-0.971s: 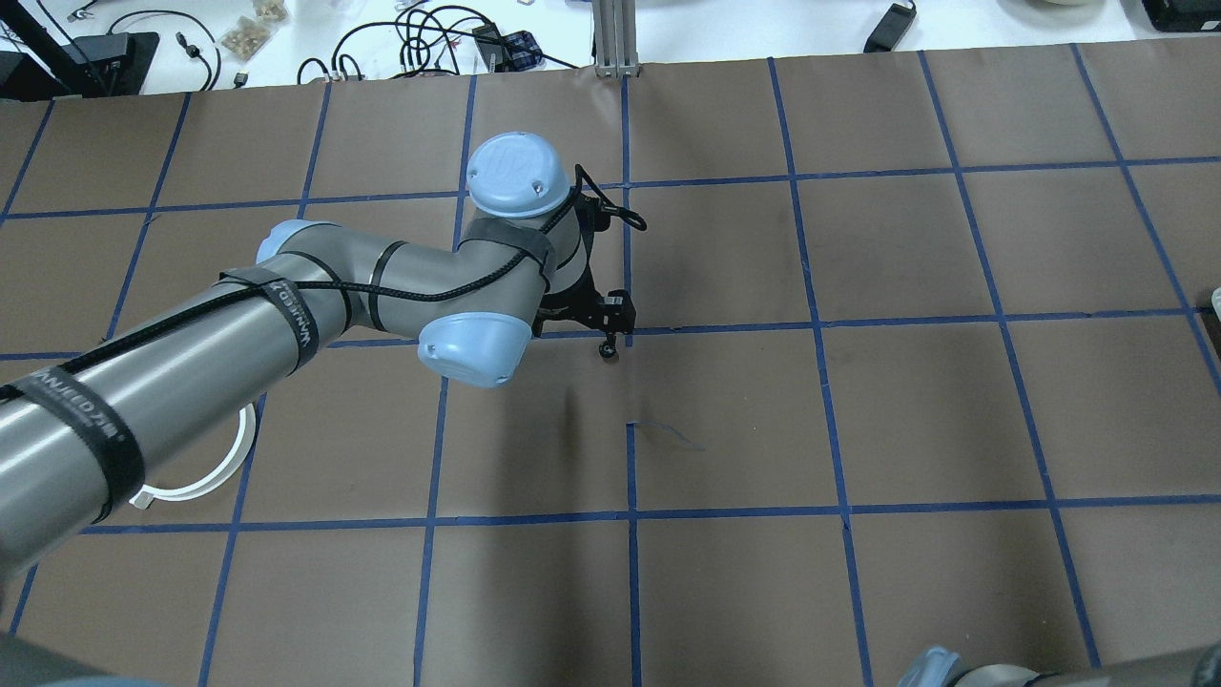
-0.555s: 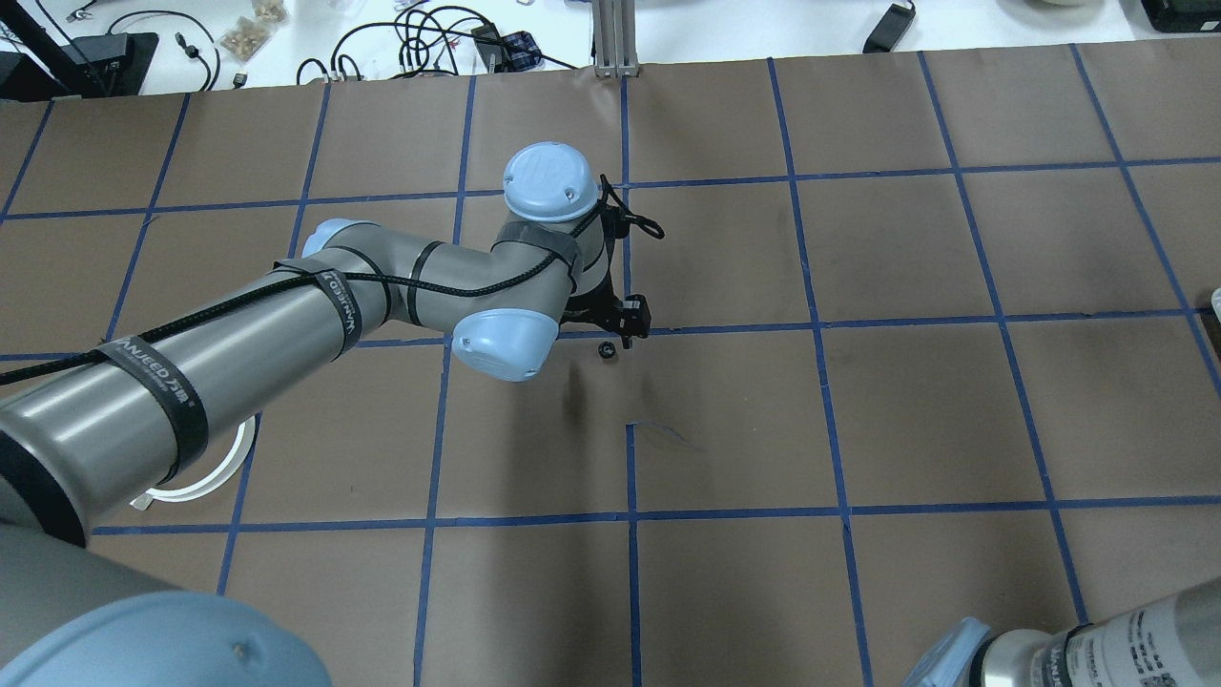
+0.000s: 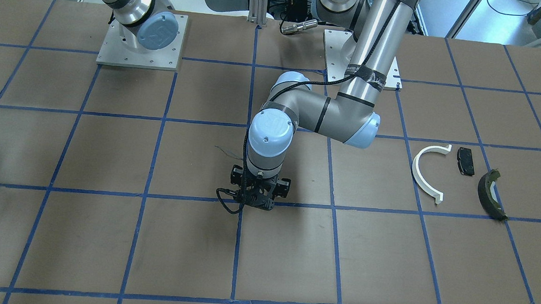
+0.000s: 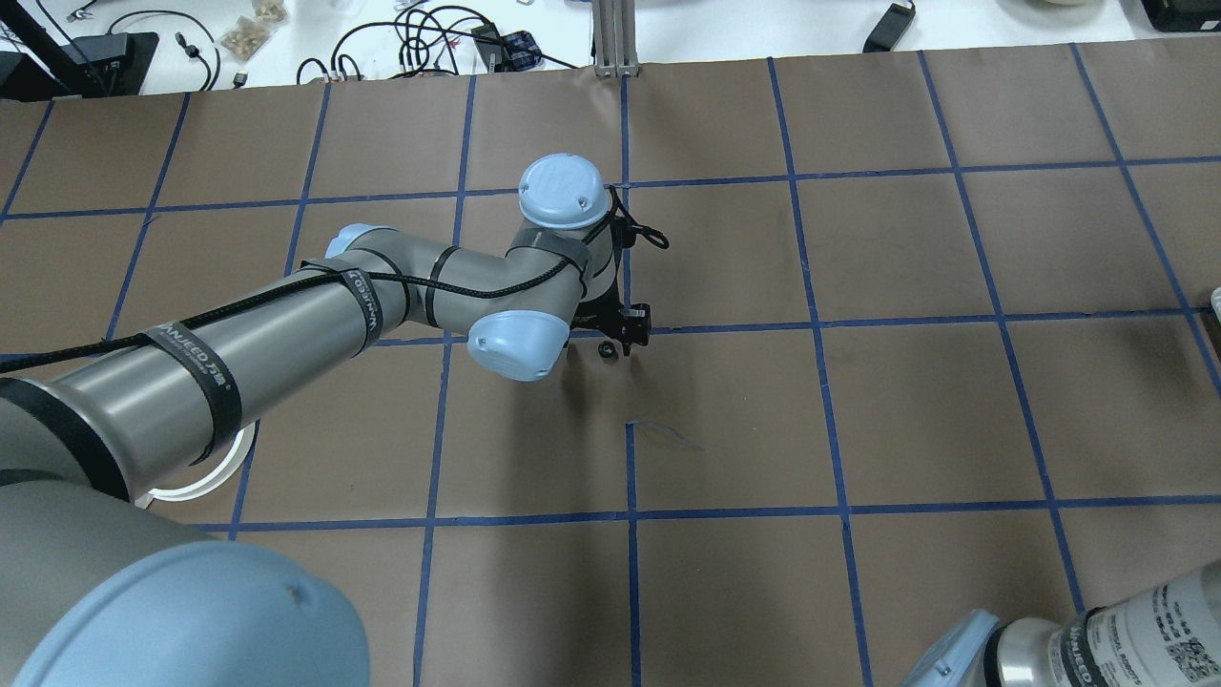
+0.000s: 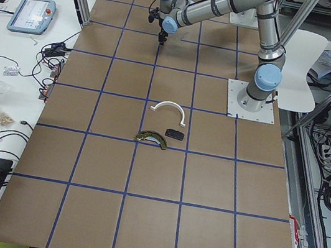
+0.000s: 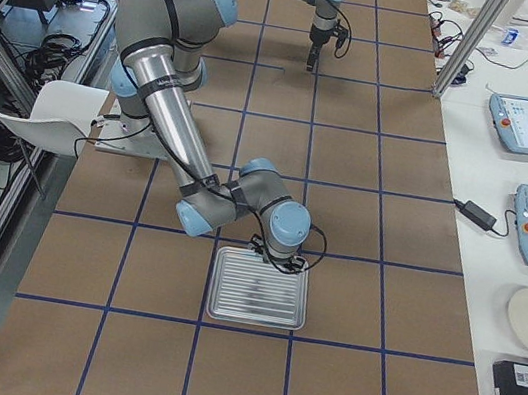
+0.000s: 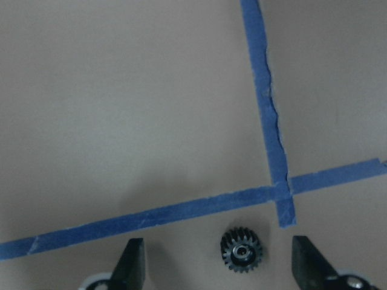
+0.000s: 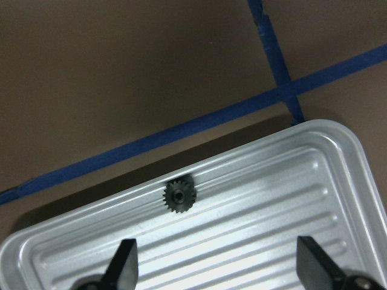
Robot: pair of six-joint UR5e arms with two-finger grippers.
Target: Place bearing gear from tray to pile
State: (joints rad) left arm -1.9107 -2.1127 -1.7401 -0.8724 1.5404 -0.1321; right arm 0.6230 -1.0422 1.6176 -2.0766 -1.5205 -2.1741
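- Looking down from the left wrist, we see the left gripper with its fingers spread wide and holding nothing.
- A small black gear lies flat on the desk between those fingers. It touches neither of them and sits just beside a crossing of blue tape lines.
- We find the pile well apart from it, toward the robot's left: a white half-ring, a black pad and a dark curved shoe, near one another but not touching.
- The right gripper hangs over a ribbed metal tray, its fingers likewise spread and empty.
- A second gear lies flat in that tray, close against its rim.
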